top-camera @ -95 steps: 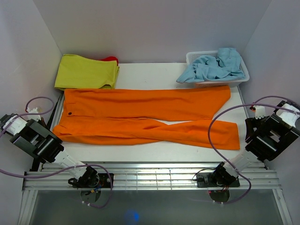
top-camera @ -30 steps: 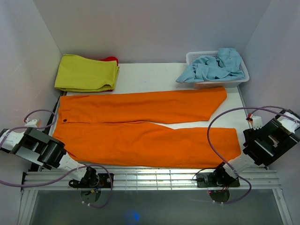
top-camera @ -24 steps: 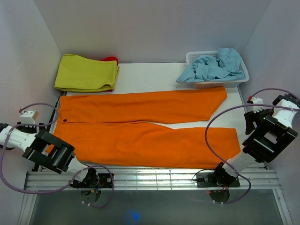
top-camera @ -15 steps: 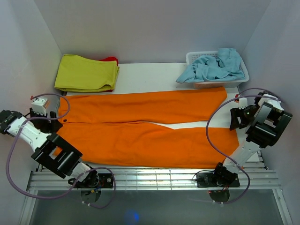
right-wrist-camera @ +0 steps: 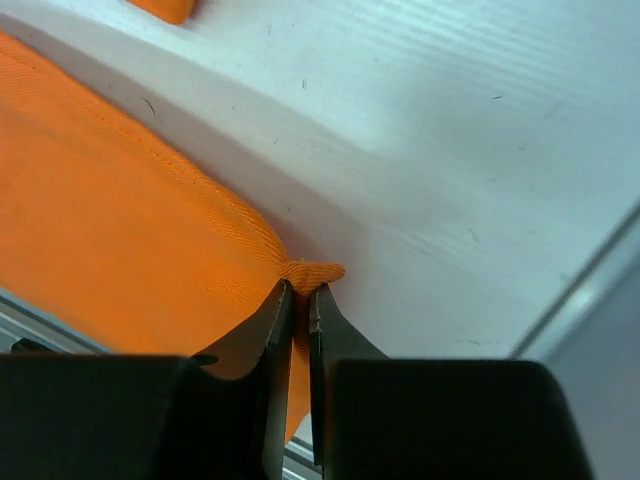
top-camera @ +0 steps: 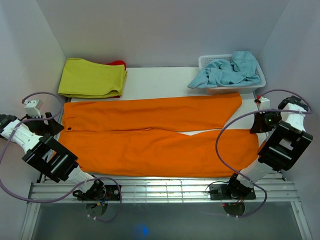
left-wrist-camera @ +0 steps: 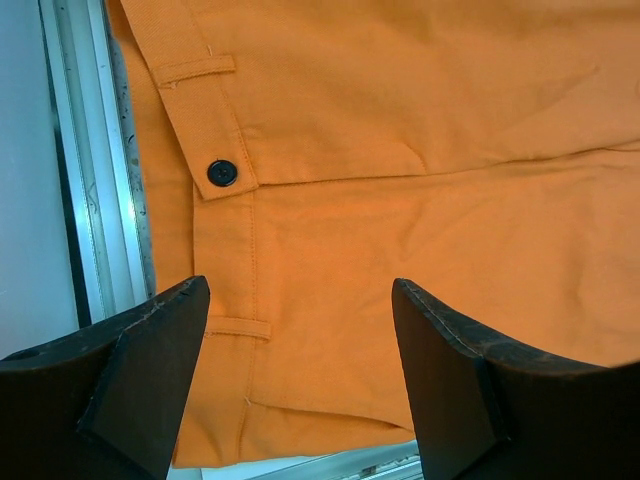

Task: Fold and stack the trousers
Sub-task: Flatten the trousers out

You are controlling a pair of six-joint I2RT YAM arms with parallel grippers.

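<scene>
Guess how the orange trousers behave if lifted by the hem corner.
Likely floppy: the trousers lie flat with soft wrinkles, and the hem bunches where the right gripper pinches it. Being long, most would probably drag, not lift. Twill weave looks grippy; slipping seems unlikely.

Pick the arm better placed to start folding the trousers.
Right. The right claw is shut on the trousers at the near leg's hem corner; the left claw hangs open over the waistband, holding nothing.

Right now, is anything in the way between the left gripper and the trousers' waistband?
Nothing visible. The left gripper hangs open over the bare waistband of the trousers, near the button; the right gripper is shut on a leg hem.
</scene>
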